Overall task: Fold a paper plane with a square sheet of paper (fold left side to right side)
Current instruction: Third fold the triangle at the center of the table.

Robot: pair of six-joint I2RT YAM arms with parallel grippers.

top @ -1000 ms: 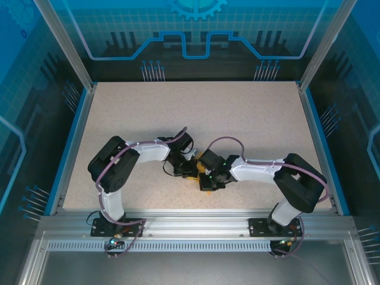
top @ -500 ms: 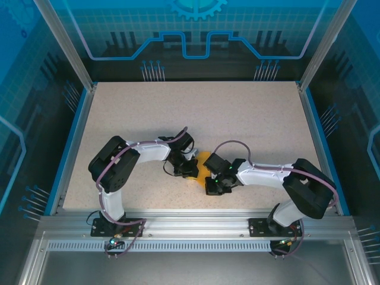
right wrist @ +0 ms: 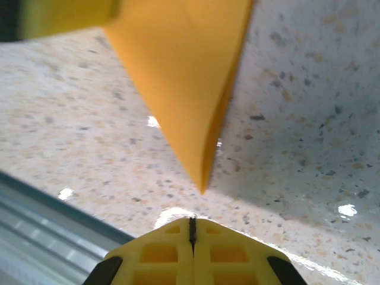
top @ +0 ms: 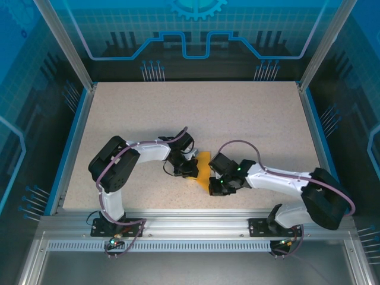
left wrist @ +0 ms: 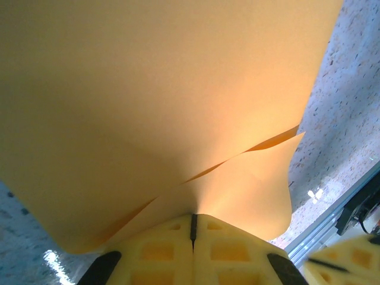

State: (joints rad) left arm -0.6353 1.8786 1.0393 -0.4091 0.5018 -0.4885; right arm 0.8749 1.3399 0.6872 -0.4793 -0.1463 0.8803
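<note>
The orange sheet of paper [top: 203, 165] lies doubled over in two layers on the table between the two arms. My left gripper [top: 189, 170] is shut on its left edge; in the left wrist view the paper [left wrist: 148, 89] spreads out from the closed tips [left wrist: 193, 217], with a slit between the layers. My right gripper [top: 214, 187] is shut and holds nothing, just off the near right of the sheet. In the right wrist view a pointed corner of the paper [right wrist: 184, 77] ends a short way ahead of the closed tips [right wrist: 193, 222], not touching them.
The speckled beige table [top: 237, 113] stretches far behind the arms. An aluminium rail [top: 196, 221] runs along the near edge, close behind the right gripper. Blue-edged walls [top: 70, 142] enclose the sides. The left gripper's yellow finger [right wrist: 59, 16] shows in the right wrist view.
My right arm has drawn back to the right and slightly nearer, off the paper, uncovering the orange sheet. The left arm has stayed put, still shut on the paper.
</note>
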